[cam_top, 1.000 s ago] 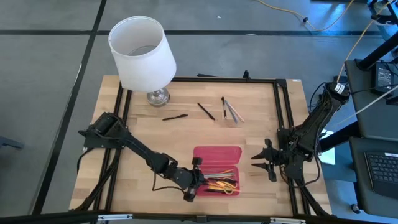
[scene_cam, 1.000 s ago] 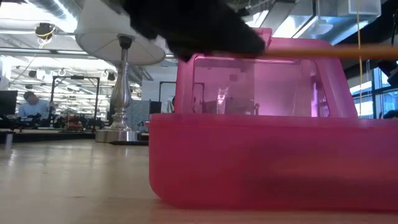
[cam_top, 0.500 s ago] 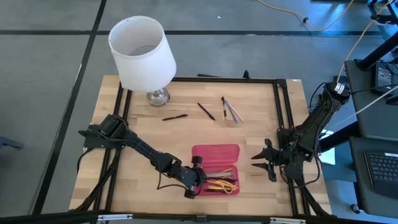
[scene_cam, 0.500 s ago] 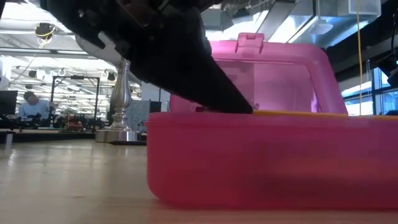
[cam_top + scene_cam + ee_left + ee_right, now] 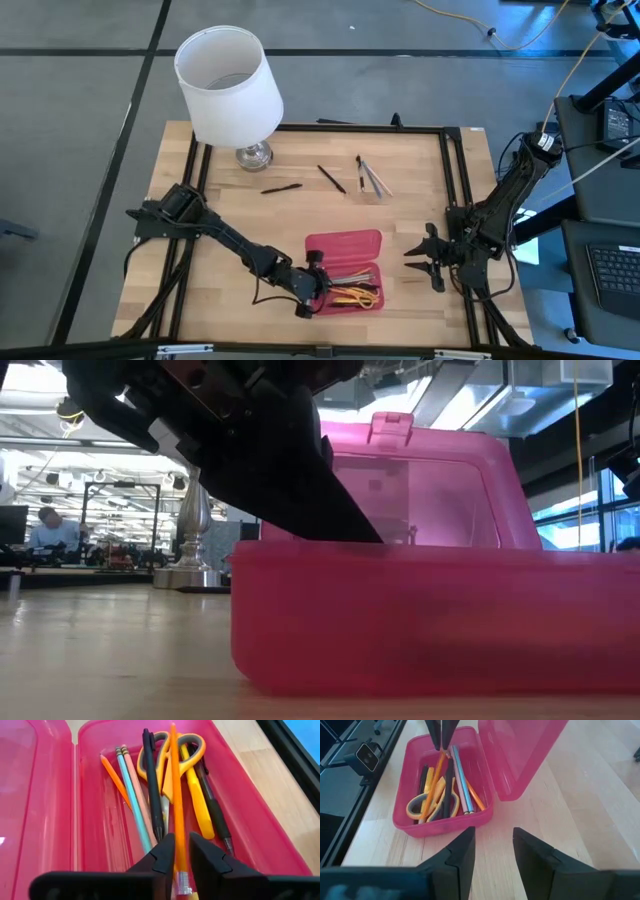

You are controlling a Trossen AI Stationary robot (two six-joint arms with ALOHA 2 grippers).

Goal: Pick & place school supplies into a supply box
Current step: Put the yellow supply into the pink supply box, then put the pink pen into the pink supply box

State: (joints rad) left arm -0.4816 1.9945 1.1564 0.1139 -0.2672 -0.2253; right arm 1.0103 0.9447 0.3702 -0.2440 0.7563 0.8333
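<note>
The red-pink supply box lies open near the table's near edge, its lid raised. Inside lie yellow-handled scissors, a black pen, and teal, wood and short orange pencils. My left gripper reaches into the box from the table's left, slightly open around a long orange pencil. In the low view it shows as a dark wedge dipping behind the box wall. My right gripper waits open just right of the box. More pens lie farther back. My left gripper has loosened around the orange pencil near its eraser end. The fingers slant down from the table's left and lie along the pencil. The rest of the pencil lies inside the box on the scissors.
A white-shaded lamp stands at the table's far left corner. Two black pens and a group of three pens or pencils lie on the wood beyond the box. A black frame runs along the table's edges.
My left gripper has come down, carrying the orange pencil from above the box rim into the box. It has opened slightly around the pencil. The box has shifted a little toward the table's left.
</note>
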